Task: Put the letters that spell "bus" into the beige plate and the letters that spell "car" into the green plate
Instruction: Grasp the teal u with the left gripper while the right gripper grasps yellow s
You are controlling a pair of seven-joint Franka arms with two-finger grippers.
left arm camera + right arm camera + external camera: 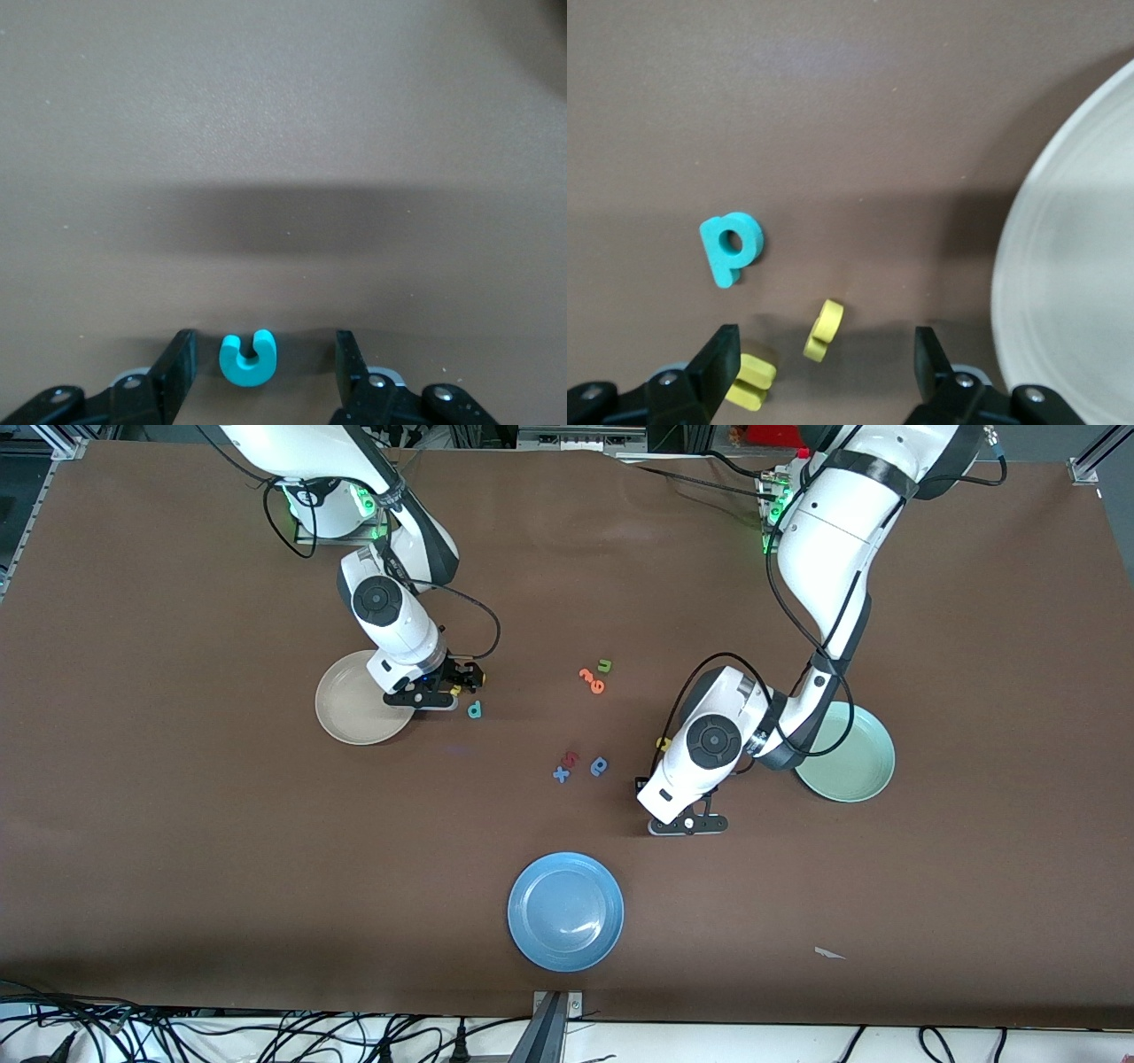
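In the front view the right gripper [443, 691] sits left of centre, low over the brown table [177, 824] at the edge of the beige plate [354, 707], which lies empty at centre-left. The right wrist view shows its fingers [722, 359] spread wide with nothing between them held — a small yellow s [825, 329] lies on the table in the gap, a yellow u [751, 381] lies right by one fingertip at the lower left of that frame, and the teal p [731, 246] lies a little farther out, at the frame's centre-left; the plate's rim fills the right edge. The left gripper [687, 824] is in the lower right of centre in the front view, low over bare table near the green plate [864, 766], which is also empty. In the left wrist view its fingers [177, 367] stand apart on either side of the teal c [247, 358] at the bottom centre, with a gap on each side — not touching it. A scrap of yellow letter [662, 742] peeks out beside the left arm's wrist. At the middle of the front view lie a green u [604, 664], two orange letters [592, 681], a blue x [561, 774] and a blue a-like letter [599, 765]. A blue plate [565, 911] lies at lower centre.
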